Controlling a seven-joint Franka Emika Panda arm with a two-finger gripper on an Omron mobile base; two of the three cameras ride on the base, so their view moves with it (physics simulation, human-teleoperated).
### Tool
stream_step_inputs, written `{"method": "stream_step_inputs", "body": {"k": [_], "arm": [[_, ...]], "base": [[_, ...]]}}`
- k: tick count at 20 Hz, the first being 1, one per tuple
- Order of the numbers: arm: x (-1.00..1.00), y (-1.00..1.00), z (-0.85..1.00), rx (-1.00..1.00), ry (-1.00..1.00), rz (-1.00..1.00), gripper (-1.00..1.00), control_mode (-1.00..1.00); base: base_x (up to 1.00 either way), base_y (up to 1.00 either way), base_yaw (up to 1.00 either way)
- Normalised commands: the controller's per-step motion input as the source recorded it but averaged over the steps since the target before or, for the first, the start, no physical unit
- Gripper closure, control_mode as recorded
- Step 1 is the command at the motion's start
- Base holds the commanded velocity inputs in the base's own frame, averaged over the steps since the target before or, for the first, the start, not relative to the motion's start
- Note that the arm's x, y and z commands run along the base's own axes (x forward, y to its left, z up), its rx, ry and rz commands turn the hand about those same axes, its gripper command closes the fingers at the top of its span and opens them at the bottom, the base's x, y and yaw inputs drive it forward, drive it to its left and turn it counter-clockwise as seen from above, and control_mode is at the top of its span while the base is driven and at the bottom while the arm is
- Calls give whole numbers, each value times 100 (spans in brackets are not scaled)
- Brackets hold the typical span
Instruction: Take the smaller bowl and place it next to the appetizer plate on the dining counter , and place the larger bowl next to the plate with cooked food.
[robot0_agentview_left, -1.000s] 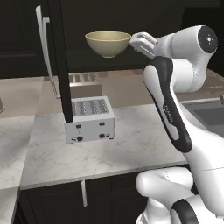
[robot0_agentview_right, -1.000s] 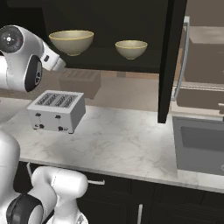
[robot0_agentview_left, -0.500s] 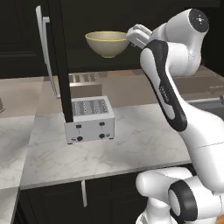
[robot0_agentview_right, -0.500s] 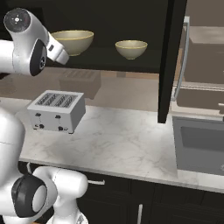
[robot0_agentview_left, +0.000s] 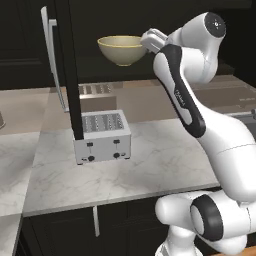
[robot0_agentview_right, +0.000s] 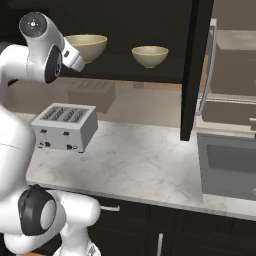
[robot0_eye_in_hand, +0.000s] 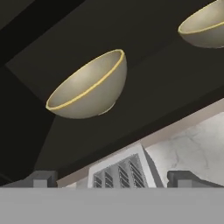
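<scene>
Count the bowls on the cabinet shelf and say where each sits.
2. The larger bowl sits at the shelf's left, just beside the open gripper. The smaller bowl sits to its right, apart from it. Others could be hidden in the dark cabinet.

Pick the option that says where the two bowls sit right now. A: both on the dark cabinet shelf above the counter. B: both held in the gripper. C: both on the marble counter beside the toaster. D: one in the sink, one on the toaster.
A: the larger bowl and the smaller bowl both rest on the dark shelf, above the toaster.
</scene>
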Motion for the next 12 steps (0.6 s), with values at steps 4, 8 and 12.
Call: {"method": "stream_step_inputs", "body": {"k": [4,8,12], "arm": [[49,0,-3,6,0,0,-100,-100],[32,0,0,8,0,0,-100,-100],[28,0,0,6,0,0,-100,-100]], "base": [[0,0,0],[0,0,0],[0,0,0]]}}
